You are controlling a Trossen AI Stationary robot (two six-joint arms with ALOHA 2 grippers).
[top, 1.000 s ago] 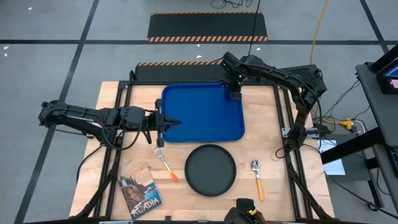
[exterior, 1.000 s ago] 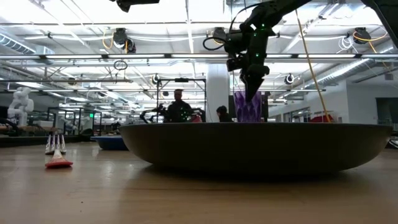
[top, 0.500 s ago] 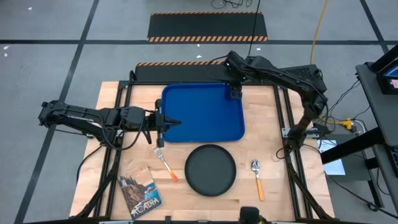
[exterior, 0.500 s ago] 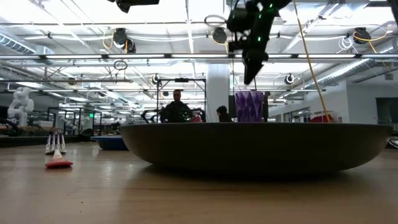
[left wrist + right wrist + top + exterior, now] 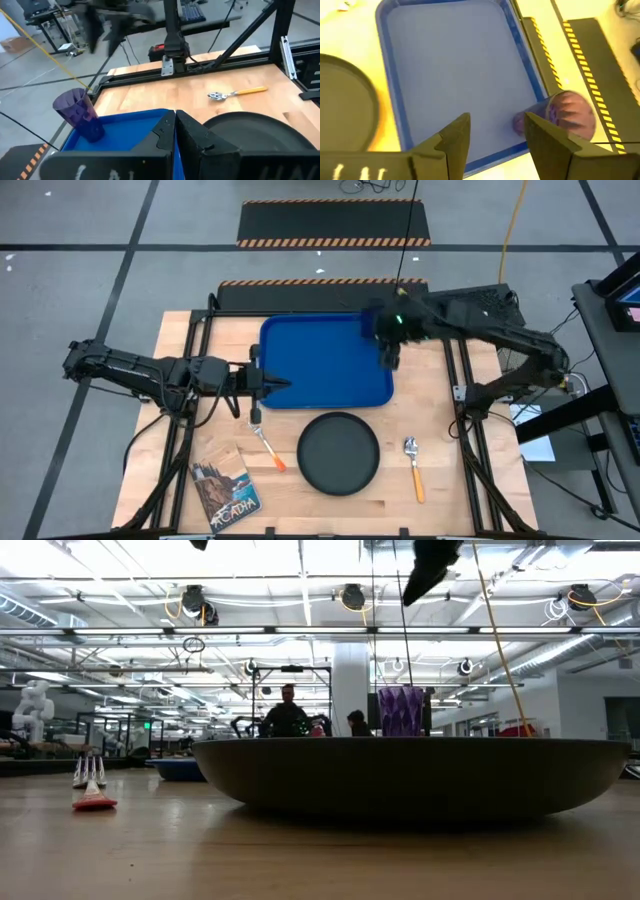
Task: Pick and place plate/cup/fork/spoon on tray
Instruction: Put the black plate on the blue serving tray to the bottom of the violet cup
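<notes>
The wooden table (image 5: 190, 350) carries everything here, and the biggest item on it is the bright blue tray (image 5: 320, 370), lying flat toward the far side. Just in front of the tray sits the round black plate (image 5: 339, 452), flat on the wood and outside the tray, its rim close to the tray's near edge. At the near left corner lies a small picture booklet (image 5: 226, 488).

The right gripper (image 5: 494, 131) hangs above the tray's far right part, fingers spread apart with nothing between them; its wrist view looks down on the bare blue floor and on the purple cup (image 5: 560, 117) in the tray's far right corner. The left wrist view shows that cup (image 5: 79, 112) standing upright inside the tray, mouth up, and the low view has it (image 5: 401, 711) poking up behind the plate's dark rim.

The left gripper (image 5: 265, 383) hovers at the tray's left edge, its fingers pressed together, holding nothing.

The fork (image 5: 265, 442) lies on the table left of the plate, tines toward the tray, orange handle pointing to the near edge. The spoon (image 5: 413, 465) lies right of the plate, silver bowl toward the far side, handle trailing nearer.
</notes>
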